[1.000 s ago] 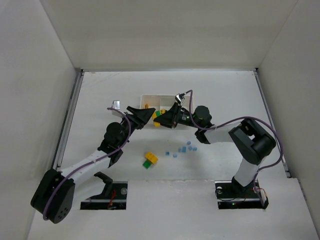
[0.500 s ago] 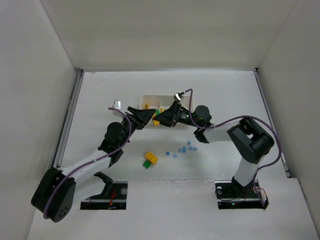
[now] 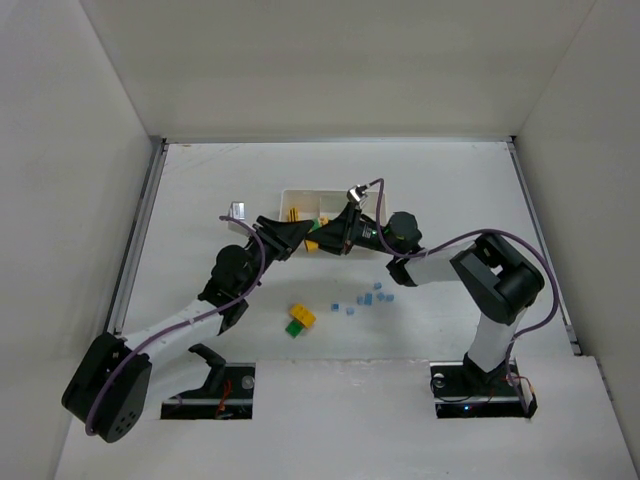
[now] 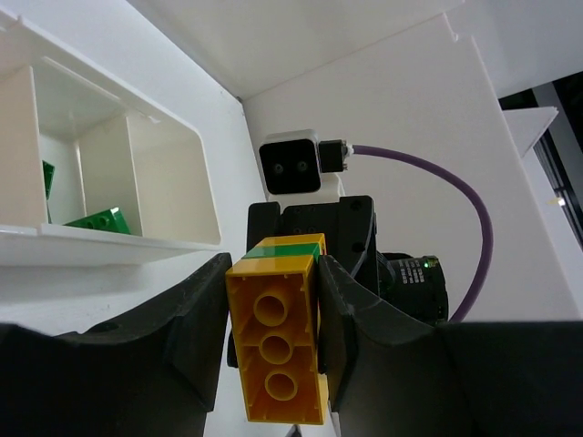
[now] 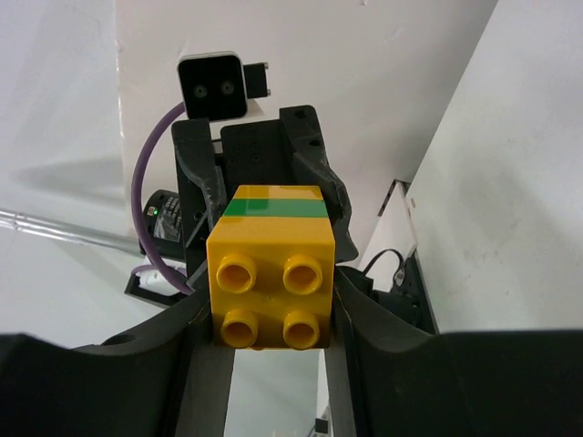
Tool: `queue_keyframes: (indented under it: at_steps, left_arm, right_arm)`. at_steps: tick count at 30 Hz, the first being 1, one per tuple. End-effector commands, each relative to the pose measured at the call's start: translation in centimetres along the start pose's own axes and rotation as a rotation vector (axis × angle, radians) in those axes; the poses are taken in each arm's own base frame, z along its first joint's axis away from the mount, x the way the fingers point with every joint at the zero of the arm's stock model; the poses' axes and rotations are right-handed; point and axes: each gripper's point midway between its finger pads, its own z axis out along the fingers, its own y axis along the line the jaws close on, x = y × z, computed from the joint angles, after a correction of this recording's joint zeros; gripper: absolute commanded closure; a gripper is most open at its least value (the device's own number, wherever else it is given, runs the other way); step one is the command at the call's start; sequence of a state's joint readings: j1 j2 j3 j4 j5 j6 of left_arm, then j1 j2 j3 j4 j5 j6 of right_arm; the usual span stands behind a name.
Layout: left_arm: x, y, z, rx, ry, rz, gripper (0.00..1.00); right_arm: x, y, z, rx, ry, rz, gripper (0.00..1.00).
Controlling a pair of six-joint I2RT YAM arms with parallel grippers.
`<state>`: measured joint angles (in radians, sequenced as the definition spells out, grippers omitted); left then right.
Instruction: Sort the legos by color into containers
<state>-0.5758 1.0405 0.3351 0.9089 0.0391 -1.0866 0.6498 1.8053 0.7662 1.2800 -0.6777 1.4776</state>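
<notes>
Nearest the bases, well short of the tray [image 3: 300, 193], a loose yellow-green pair [image 3: 299, 320] is seen lying. Blue bits [image 3: 372, 296] are scattered to its right, also on the tray's near side.

Beyond them, just at the tray's near wall, a yellow-green-yellow stack [image 4: 275, 341] is held between the left gripper [image 3: 295, 238] and the right gripper [image 3: 325, 238], which are set nose to nose. The stack is pinched at opposite ends. The left fingers [image 4: 196, 314] are pressed on the sides of the hollow-bottomed yellow end, and the right fingers [image 5: 357, 314] on the studded yellow end.

Separation is judged to be the step in hand. It would be done best if each grip were kept on its own layer, clear of the green seam. The ends should be levered apart rather than dragged, and this done close to the tray so that a freed piece cannot roll far.

Green bricks [image 4: 98, 220] inside the tray are shown only by the left wrist view. From above, that part is mostly hidden by the grippers, though something yellow may lie in the tray's left compartment. The studs are shown only by the right wrist view.
</notes>
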Motion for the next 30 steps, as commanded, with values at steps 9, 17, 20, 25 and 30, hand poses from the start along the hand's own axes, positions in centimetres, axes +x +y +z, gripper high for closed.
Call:
queue_keyframes:
  at_steps: [9, 17, 20, 25, 30]
  left_arm:
    - [-2.8, -1.0, -1.0, 0.052, -0.071, 0.030, 0.84]
    - [-2.6, -0.3, -2.1, 0.020, -0.050, 0.023, 0.84]
    - [-2.0, -0.1, -2.3, 0.011, -0.027, 0.018, 0.84]
    - [-1.3, 0.2, -2.4, -0.001, 0.001, 0.003, 0.84]
    - [-0.5, 0.1, -2.3, 0.002, 0.039, -0.020, 0.84]
  right_arm:
    - [0.2, 2.3, -0.7, -0.098, -0.020, -0.090, 0.28]
    - [-1.3, 2.6, -1.9, -0.096, -0.053, -0.139, 0.25]
    - [-1.5, 3.0, -1.7, -0.102, -0.052, -0.155, 0.25]
    - [-2.0, 3.0, -1.5, -0.106, -0.057, -0.163, 0.27]
    - [-2.5, 2.5, -1.3, -0.094, -0.066, -0.155, 0.32]
